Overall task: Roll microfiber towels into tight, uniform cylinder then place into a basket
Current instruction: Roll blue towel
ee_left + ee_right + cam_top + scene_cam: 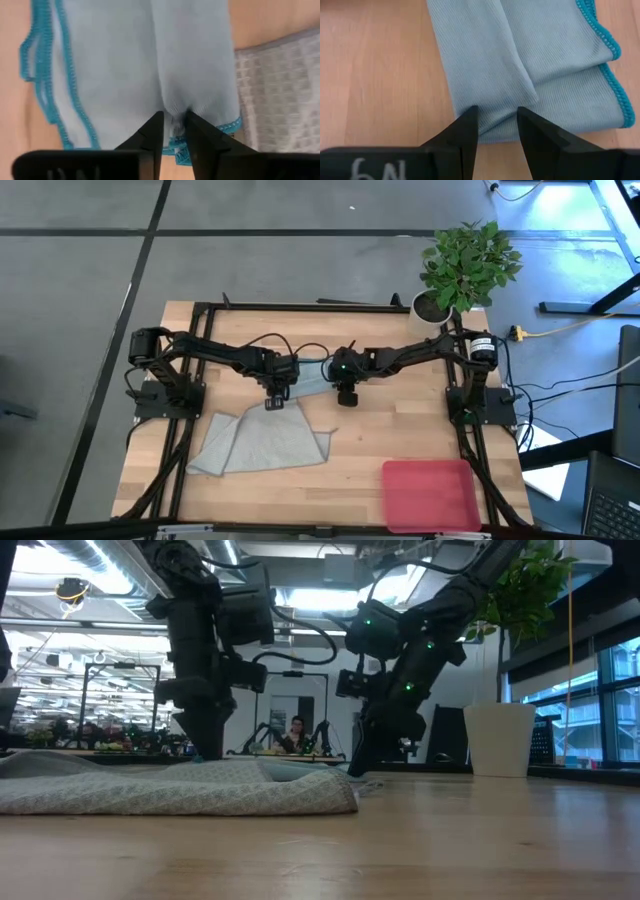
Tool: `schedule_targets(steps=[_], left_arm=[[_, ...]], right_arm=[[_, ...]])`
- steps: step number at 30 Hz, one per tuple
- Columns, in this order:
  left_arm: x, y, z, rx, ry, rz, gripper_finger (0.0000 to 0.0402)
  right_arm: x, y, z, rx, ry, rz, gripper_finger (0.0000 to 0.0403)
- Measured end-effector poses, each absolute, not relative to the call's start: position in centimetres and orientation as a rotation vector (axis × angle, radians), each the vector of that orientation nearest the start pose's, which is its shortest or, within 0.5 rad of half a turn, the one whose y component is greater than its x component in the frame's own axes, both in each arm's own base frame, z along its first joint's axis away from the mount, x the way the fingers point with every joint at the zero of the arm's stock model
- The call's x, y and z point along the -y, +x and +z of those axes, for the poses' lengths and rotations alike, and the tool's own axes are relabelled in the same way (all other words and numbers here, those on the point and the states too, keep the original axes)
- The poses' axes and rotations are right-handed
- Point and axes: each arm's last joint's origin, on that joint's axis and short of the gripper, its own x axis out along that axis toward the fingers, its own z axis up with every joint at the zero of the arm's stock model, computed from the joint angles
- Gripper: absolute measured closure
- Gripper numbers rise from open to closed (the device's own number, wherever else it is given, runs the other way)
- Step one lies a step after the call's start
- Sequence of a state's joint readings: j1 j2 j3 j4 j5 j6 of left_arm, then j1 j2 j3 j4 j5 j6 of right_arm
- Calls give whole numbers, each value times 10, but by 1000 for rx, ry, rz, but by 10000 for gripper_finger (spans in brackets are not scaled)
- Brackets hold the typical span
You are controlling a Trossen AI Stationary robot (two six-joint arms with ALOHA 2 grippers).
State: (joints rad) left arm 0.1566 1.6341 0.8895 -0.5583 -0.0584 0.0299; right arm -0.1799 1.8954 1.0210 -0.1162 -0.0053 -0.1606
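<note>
I had both grippers, left (173,131) and right (497,125), narrowly parted, each straddling the blue towel (520,65) at table twelve o'clock; rolling tight needed even tension.

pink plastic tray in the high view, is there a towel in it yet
No, the shallow pink plastic tray holds nothing, while the pale grey-green towel lies spread on the wooden table.

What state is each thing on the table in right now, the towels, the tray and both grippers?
Blue towel: folded into layers, flat on the table, not rolled.
Grey towel: spread out, rumpled, unrolled.
Pink basket: holds nothing.
Left gripper: fingers opening at the blue towel's edge.
Right gripper: fingers parted at the blue towel's other end.
</note>
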Motion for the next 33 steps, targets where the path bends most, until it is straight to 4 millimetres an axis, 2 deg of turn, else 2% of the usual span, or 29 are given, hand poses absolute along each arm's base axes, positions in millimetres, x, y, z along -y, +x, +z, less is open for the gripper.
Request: schedule_targets(steps=[7, 14, 22, 33], left_arm=[[-50, 280, 156, -1314, 43, 270, 324], [-49, 283, 183, -1254, 35, 293, 325], [-39, 272, 206, -1206, 0, 315, 326], [-24, 260, 216, -1222, 6, 390, 326]], right_arm=[[64, 355, 123, -997, -55, -83, 265], [65, 354, 123, -998, -55, -85, 265], [65, 355, 123, -996, -62, -86, 265], [66, 364, 134, -966, -72, -95, 265]])
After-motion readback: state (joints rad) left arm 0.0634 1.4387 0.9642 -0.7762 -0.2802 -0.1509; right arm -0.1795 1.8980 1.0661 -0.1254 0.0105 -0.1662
